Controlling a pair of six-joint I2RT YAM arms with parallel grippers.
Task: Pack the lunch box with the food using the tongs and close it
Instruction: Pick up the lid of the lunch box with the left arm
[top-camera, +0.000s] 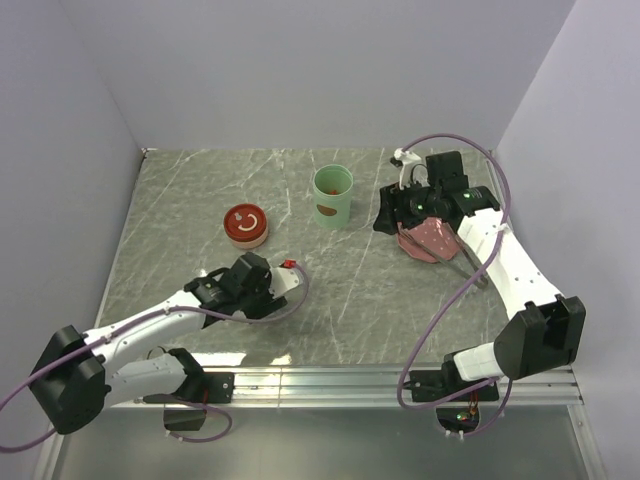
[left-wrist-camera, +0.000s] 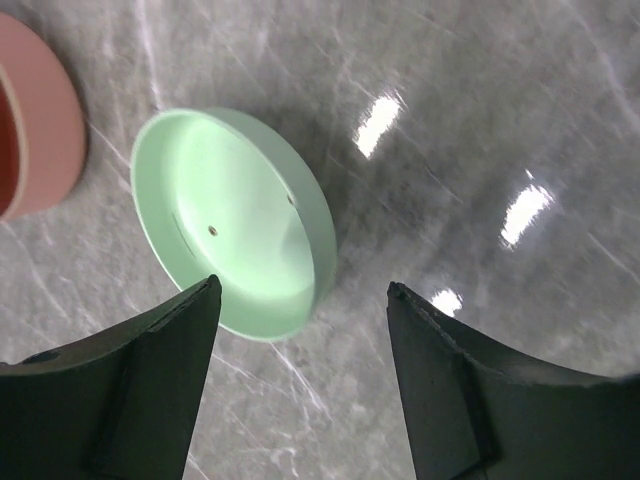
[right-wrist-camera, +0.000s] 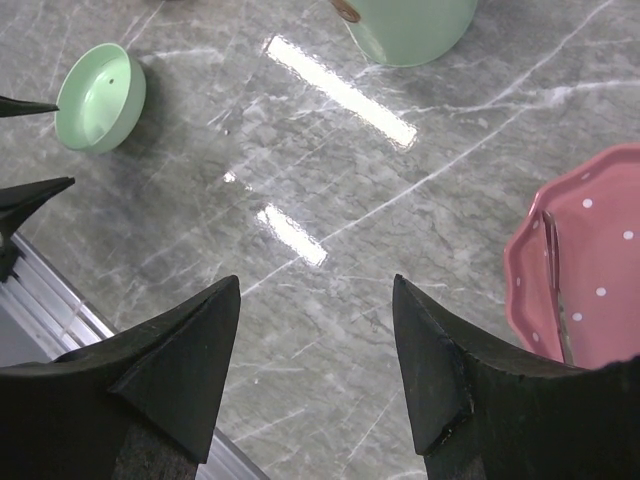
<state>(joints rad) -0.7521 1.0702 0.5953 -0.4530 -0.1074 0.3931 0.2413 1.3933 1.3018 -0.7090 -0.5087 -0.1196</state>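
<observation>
Glossy round mint lid lies on veined grey marble tabletop.

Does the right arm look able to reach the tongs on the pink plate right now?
Probably yes. The right gripper is open and close by the plate, and the tongs lie uncovered on it with nothing in between.

The pink plate (tongs too) shows only partly in the right wrist view.
</observation>
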